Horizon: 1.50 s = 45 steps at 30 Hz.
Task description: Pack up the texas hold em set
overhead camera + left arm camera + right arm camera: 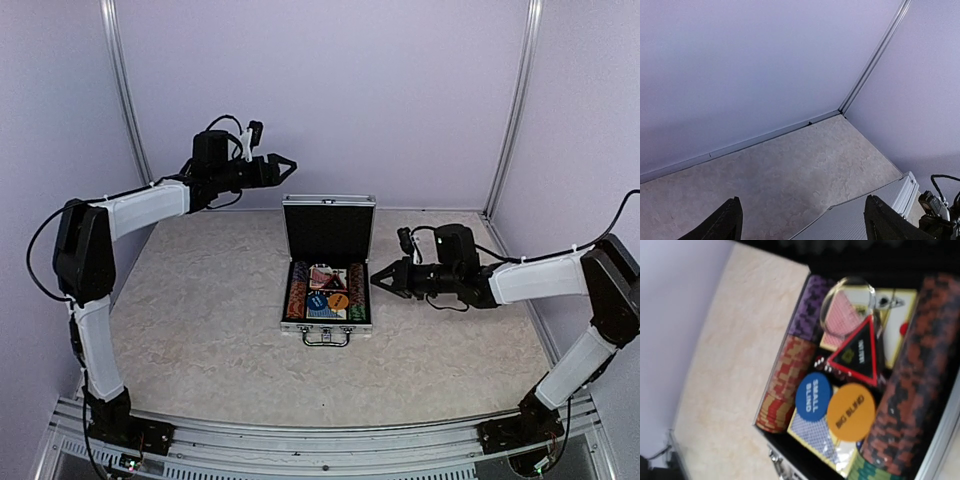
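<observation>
Since chip stacks (782,390), blind discs (813,396) and triangle marker (856,354) lie inside the open aluminium case (327,232), mid-frame from above, lid closing looks due: push the upright lid forward. Left gripper (283,163): raised upper left, jaws spread, empty. Right gripper (378,278): low beside the case's right edge; grip state indiscernible

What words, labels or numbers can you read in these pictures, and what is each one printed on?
"SMALL BLIND": on the blue disc.
"BIG BLIND": on the orange disc.
Yellow lettering on the red-black triangle marker: too blurred to read.
No other text is legible in any view.
</observation>
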Tool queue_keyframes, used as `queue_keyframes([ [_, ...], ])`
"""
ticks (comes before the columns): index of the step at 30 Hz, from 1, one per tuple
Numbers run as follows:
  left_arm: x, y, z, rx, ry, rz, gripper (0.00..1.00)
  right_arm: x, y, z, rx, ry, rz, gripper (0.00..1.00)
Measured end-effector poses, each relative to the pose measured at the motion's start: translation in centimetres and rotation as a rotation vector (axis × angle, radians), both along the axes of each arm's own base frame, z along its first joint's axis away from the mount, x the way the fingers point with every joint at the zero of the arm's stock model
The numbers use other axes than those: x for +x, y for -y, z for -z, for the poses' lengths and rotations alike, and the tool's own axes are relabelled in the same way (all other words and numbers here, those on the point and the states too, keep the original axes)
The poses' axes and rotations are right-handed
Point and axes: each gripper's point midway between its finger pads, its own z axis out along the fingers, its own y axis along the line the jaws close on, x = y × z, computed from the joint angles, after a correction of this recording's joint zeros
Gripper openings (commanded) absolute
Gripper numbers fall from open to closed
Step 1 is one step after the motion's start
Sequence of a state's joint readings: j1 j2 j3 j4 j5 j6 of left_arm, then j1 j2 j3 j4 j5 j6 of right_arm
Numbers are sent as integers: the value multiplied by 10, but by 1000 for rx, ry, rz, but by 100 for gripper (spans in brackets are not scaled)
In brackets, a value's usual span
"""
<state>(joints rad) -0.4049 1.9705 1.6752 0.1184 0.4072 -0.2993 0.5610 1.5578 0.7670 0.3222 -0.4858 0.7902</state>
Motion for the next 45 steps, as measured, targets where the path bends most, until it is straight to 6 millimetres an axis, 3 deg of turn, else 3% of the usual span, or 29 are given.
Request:
queue_keyframes([
  [2, 1, 9, 22, 2, -41, 47, 76, -2, 0, 10, 45, -40, -17, 2],
  [5, -3, 18, 39, 6, -69, 109, 73, -4, -2, 28, 108, -117, -46, 0],
  [13, -15, 37, 19, 29, -3, 222, 58, -8, -14, 56, 225, -242, -107, 0],
  [21, -33, 51, 45, 96, -59, 281, 49, -7, -16, 60, 282, -260, -120, 0],
  [28, -45, 53, 50, 103, -66, 302, 48, -9, -9, 66, 286, -272, -103, 0],
  [35, -59, 51, 52, 110, -81, 317, 46, -13, -3, 87, 274, -312, -85, 0],
  [40, -71, 49, 56, 111, -100, 329, 50, -14, 0, 88, 280, -309, -81, 0],
  [45, -79, 45, 59, 104, -133, 325, 65, -15, 1, 89, 285, -309, -80, 0],
])
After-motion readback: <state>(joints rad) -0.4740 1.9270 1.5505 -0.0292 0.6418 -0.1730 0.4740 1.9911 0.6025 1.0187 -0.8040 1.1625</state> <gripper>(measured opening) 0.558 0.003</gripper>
